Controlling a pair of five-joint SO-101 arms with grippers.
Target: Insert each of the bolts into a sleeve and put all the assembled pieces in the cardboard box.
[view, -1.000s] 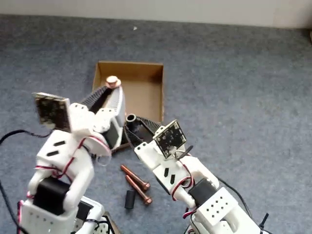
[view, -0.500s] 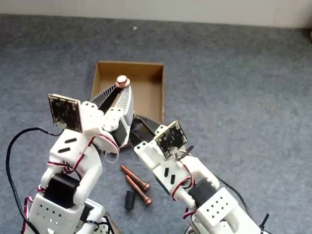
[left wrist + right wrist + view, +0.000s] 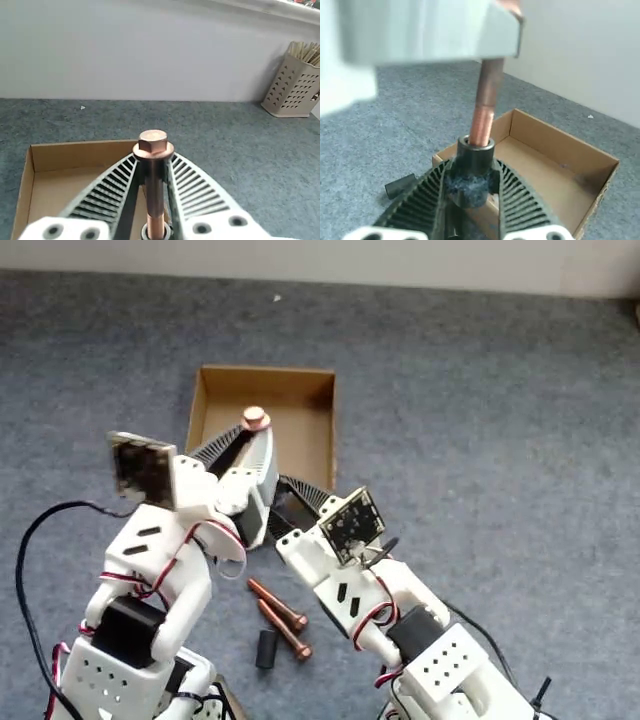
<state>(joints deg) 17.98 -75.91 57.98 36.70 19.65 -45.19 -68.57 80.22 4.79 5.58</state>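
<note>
While the left fingers (image 3: 192, 187) clamp a copper bolt (image 3: 153, 150) upright, its tip sits in a black sleeve (image 3: 475, 150). The right fingers (image 3: 520, 200) clamp that sleeve.

My bolt (image 3: 152, 150) is shiny copper, the sleeve (image 3: 476, 156) black, the box (image 3: 300, 440) plain brown, the carpet (image 3: 480, 390) flecked grey.

Cannot see the tip of the bolt (image 3: 484, 100) inside the sleeve (image 3: 475, 151), nor the near left corner of the box (image 3: 300, 390) under the left arm (image 3: 165, 540). Cuts off the far right holder (image 3: 295, 82) at the edge.
</note>
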